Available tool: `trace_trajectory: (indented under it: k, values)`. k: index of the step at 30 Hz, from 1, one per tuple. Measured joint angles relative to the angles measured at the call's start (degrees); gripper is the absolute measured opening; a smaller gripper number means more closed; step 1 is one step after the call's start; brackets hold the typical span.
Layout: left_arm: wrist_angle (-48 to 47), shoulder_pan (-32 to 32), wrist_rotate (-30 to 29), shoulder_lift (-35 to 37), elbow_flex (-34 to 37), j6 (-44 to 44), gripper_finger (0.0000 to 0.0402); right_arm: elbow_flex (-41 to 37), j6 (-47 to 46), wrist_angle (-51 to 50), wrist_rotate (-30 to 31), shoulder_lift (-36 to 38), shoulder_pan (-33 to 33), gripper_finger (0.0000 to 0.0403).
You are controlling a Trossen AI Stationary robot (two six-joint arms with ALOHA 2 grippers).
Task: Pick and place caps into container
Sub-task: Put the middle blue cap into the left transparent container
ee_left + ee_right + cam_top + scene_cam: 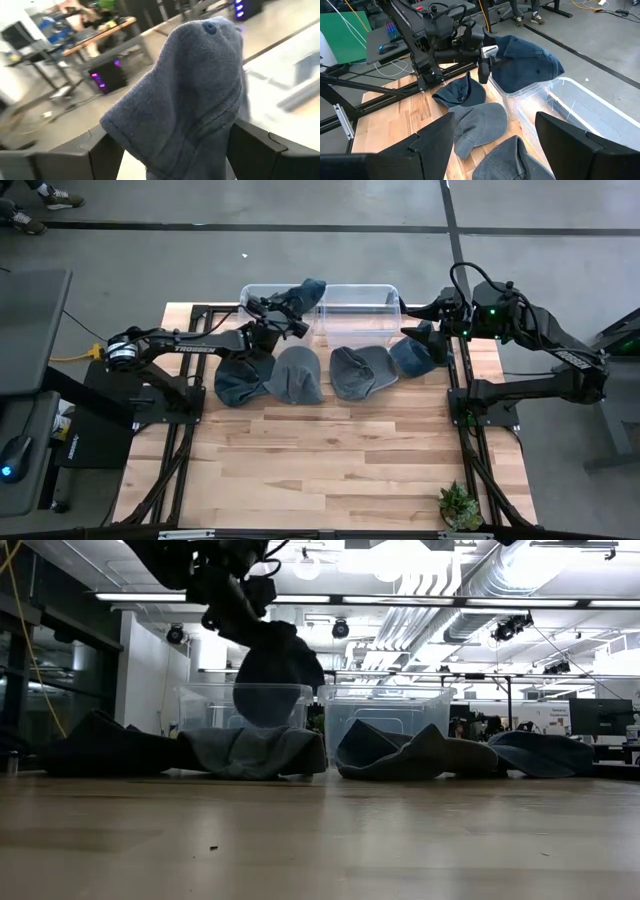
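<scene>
My left claw over the bin with a cap between its spread fingers

In the overhead picture my left gripper [283,315] sits just above centre, over the left clear container [256,293], fingers [260,147] stood wide apart; a dark blue cap [304,293] hangs between them over the bin's far right corner, and I cannot tell whether I truly grip it. Four more caps lie in a row on the wooden table [330,450] below the bins: dark blue [240,380], grey [296,374], grey-blue [360,370], and blue [410,357]. My right gripper [424,333] waits, open and holding nothing, at the right end beside the second container [362,302].
</scene>
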State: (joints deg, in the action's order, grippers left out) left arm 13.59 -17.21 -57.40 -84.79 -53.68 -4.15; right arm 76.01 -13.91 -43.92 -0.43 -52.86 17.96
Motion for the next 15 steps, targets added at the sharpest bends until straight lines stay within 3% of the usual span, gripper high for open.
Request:
trace_trajectory:
  k: [8,12,15]
  values:
    - [-3.17,0.0,-9.6,-0.02,0.01,0.05,0.0294,0.0,-0.04,-0.01,0.0,-0.02,0.01,0.027]
    - [-3.73,0.0,-8.62,-0.07,0.01,1.23,0.0294,0.0,-0.09,0.0,0.0,0.0,0.02,0.027]
    - [-5.14,-0.02,-1.68,0.72,0.0,4.44,0.0294,0.0,-0.1,0.0,0.0,-0.02,0.0,0.027]
